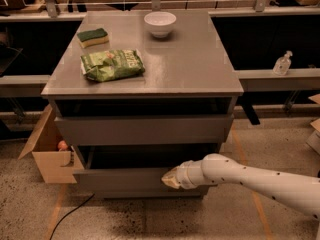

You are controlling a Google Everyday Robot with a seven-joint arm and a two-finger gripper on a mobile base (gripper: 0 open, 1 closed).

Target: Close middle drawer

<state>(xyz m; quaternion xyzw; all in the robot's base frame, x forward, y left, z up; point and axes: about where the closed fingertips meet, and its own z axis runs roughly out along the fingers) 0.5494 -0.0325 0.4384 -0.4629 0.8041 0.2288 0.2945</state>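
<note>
The middle drawer (120,180) is the low grey drawer with a slim flat front panel. It stands pulled partway out of the grey cabinet (150,64), and its dark tray shows behind the panel. My gripper (169,179) is at the end of the white arm that reaches in from the lower right. Its tan tip is shut and pressed against the right half of that panel. The taller grey drawer front (145,129) sits above, with a dark gap over it.
On the cabinet top lie a green chip bag (112,65), a green-and-yellow sponge (93,37) and a white bowl (160,23). An open cardboard box (50,159) stands on the floor at the cabinet's left. A cable (70,216) runs over the floor. A bottle (282,64) stands on the ledge at right.
</note>
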